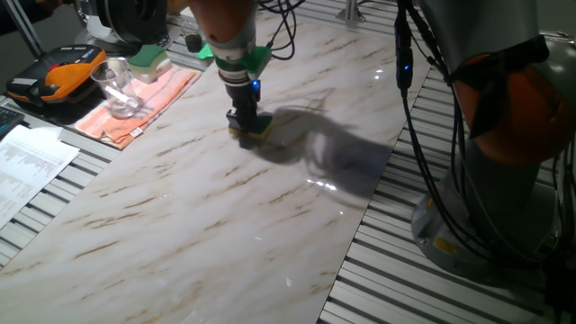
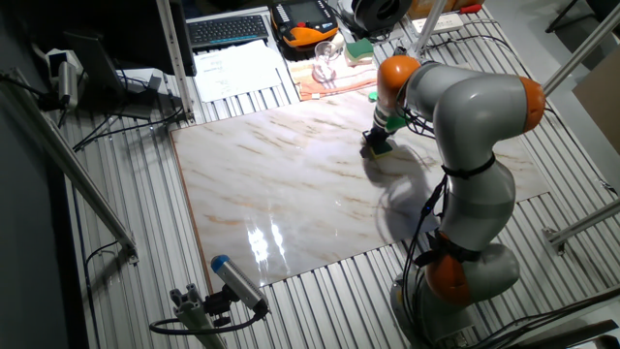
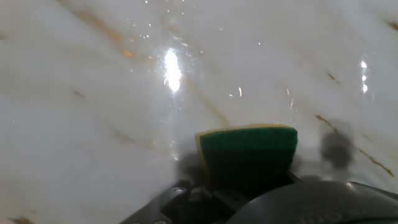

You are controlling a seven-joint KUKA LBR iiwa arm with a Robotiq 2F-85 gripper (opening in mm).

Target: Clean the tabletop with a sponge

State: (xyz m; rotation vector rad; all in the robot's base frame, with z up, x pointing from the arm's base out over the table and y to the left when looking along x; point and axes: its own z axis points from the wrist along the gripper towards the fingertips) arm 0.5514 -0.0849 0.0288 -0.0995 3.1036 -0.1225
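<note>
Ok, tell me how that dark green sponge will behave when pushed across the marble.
The sponge has a foam body, so it probably squashes a little under the pincer. It looks light. The tabletop is glossy, so it likely slides easily.

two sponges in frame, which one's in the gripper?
The darker sponge, held by the gripper against the marble tabletop. The paler sponge sits off the slab by the pink cloth.

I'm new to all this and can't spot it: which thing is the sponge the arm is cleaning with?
Find the big white marble tabletop. Near its far edge the gripper presses down on the sponge, a small block with a dark green top on yellow foam. A paler green sponge sits off the slab beside a pink cloth, untouched.
</note>
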